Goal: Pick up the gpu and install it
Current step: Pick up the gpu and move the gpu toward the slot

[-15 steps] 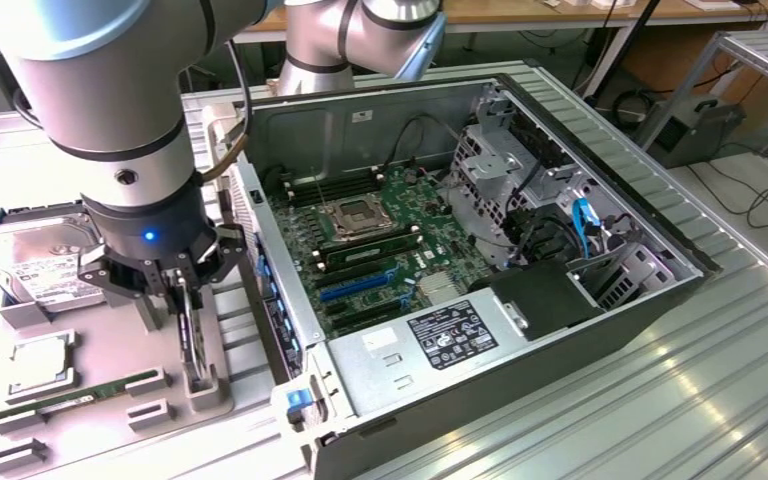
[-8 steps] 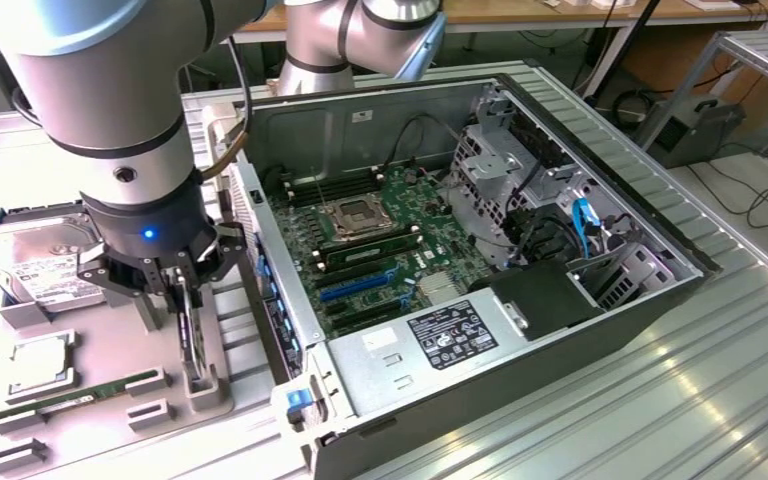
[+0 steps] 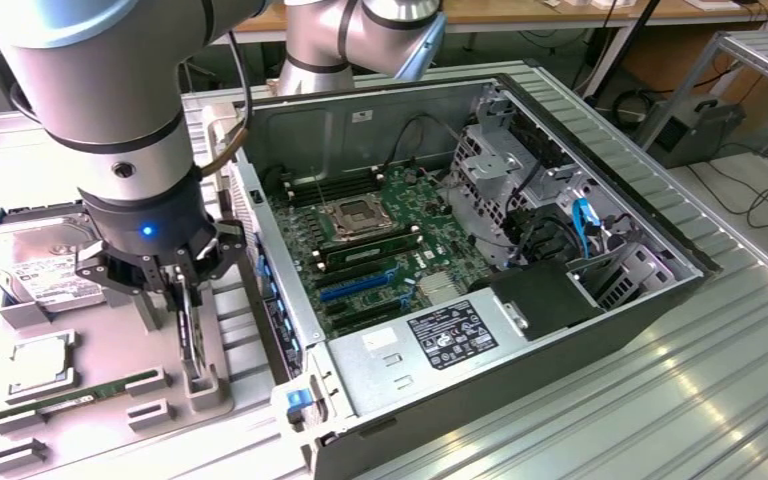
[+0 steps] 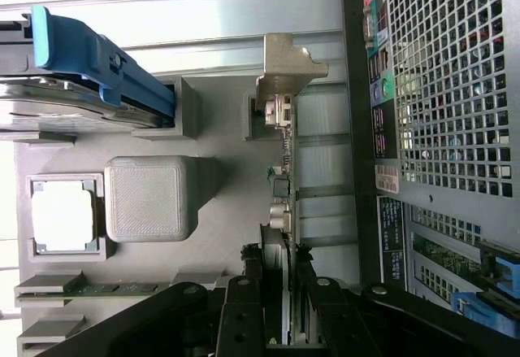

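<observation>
The gpu [image 3: 195,345] stands on edge in a slot of the grey holder tray [image 3: 231,390], just outside the open computer case [image 3: 491,330] on the exterior view's left. In the wrist view I look along the gpu's [image 4: 278,202] thin edge, with its silver bracket [image 4: 286,64] at the far end. My gripper [image 3: 181,300] comes down over the card from above. Its black fingers [image 4: 244,308] press on both faces of the card, so the gripper [image 4: 278,292] is shut on it. The card's lower edge sits in the holder.
The case lies open with the motherboard [image 3: 371,230] and blue expansion slots [image 3: 357,285] exposed. On the tray lie a hard drive in a blue frame [image 3: 37,260], a CPU [image 3: 40,362] and a green RAM stick [image 3: 77,395]. The case's rear grille [image 4: 447,89] is close beside the card.
</observation>
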You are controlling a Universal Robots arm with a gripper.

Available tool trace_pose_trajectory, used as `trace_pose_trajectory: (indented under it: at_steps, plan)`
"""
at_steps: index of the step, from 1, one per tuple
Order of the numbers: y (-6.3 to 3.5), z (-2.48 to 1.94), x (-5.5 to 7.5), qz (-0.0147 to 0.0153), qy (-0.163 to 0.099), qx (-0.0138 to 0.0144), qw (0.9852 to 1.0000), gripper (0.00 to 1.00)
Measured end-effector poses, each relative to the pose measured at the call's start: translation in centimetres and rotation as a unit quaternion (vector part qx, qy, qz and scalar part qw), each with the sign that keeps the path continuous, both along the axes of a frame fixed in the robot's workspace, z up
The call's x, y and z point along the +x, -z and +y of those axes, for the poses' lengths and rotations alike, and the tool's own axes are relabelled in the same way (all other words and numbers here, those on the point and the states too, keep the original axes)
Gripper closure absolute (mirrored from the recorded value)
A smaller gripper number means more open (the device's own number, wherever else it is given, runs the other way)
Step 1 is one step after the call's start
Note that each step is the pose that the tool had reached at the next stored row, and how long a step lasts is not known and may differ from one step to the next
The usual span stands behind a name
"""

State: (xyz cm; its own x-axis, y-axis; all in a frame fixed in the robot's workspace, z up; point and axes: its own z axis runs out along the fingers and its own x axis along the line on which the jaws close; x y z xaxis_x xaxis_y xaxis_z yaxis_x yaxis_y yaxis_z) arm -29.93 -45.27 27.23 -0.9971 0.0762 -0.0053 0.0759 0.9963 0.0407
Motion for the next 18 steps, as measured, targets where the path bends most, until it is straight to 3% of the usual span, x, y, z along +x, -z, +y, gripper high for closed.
trace_pose_trajectory:
  at_steps: [18]
  plan:
    - [-0.52,0.00,0.00,0.0000,0.000,0.0000,1.0000,0.74]
